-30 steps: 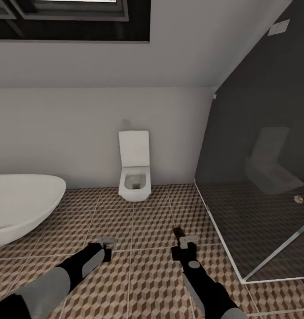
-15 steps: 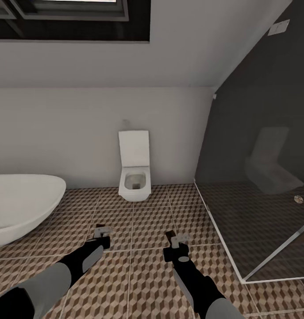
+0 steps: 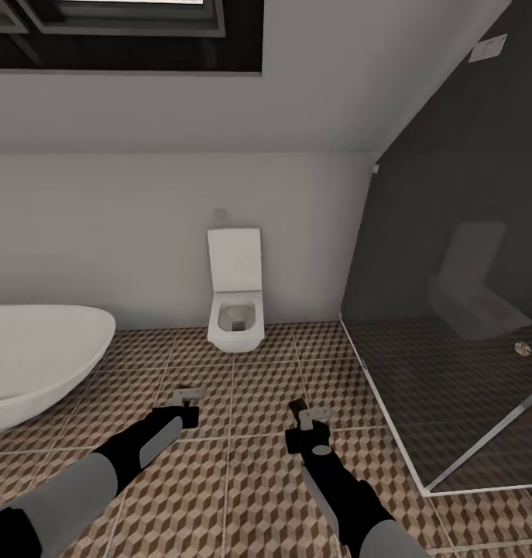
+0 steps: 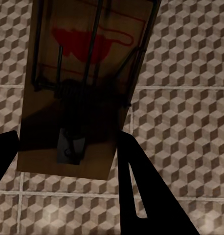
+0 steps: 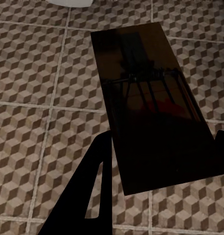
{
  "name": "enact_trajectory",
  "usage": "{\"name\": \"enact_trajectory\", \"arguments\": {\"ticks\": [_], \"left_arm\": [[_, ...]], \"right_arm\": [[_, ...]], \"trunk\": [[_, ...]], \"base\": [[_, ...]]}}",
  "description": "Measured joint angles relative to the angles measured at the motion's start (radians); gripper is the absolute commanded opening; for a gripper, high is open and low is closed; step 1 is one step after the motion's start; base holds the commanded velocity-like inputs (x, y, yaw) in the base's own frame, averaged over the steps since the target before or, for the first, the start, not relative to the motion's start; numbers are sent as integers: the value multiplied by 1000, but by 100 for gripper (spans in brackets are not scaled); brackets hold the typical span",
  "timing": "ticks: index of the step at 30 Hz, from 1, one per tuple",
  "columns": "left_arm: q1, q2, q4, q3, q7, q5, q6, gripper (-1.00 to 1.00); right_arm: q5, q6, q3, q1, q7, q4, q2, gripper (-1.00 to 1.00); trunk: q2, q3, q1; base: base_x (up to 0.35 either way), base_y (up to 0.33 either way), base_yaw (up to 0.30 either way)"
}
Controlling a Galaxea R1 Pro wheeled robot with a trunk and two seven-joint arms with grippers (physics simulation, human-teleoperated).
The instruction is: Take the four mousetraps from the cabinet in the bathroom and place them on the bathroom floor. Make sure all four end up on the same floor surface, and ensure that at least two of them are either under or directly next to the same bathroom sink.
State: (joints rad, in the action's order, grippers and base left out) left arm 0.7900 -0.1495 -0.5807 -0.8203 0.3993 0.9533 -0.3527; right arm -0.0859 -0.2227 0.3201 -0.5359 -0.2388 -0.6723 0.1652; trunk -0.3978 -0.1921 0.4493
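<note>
Lower centre of the head view: the left gripper (image 3: pixel 187 397) and right gripper (image 3: pixel 312 418) hang over the cube-patterned bathroom floor (image 3: pixel 258 395), each with its fingers clamped on a mousetrap. Left mousetrap (image 4: pixel 82 83): tan board, wire spring, red mark; right mousetrap (image 5: pixel 151 103): in shadow, dark. Upper frame: white toilet (image 3: pixel 236 298) at centre, bathtub (image 3: pixel 41 356) at left, glass shower enclosure (image 3: pixel 467 349) at right.

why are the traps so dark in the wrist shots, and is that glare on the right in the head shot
Left wrist view: the mousetrap is shaded toward its near end, red mark still readable. Right wrist view: the trap is almost black, wire barely visible. Head view: no glare, the dark glass mirrors the toilet faintly.
</note>
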Motion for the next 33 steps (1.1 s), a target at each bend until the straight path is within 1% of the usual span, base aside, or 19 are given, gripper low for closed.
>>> {"name": "enact_trajectory", "arguments": {"ticks": [11, 20, 24, 28, 31, 33], "left_arm": [[0, -1, 2, 0, -1, 2, 0, -100], [0, -1, 10, 0, -1, 2, 0, -100], [0, -1, 13, 0, -1, 3, -1, -100], [0, 0, 13, -1, -1, 3, 0, -100], [0, 3, 12, -2, -1, 3, 1, -100], [0, 3, 12, -2, -1, 3, 1, -100]], "right_arm": [[1, 0, -1, 0, 0, -3, -3, -100], [1, 0, -1, 0, 1, -3, -4, -100], [1, 0, 0, 0, 1, -3, -5, -100], [1, 0, -1, 0, 1, -3, -5, -100], [1, 0, 0, 0, 3, -3, -5, -100], [1, 0, 4, 0, 2, -3, 0, -100]], "trunk": [[0, 0, 0], [0, 0, -1], [0, 0, 0], [0, 0, 0], [0, 0, 0], [0, 0, 0]], "base": [[15, 0, 0], [266, 79, 0], [236, 196, 0], [159, 212, 0], [59, 42, 0], [12, 8, 6]]}}
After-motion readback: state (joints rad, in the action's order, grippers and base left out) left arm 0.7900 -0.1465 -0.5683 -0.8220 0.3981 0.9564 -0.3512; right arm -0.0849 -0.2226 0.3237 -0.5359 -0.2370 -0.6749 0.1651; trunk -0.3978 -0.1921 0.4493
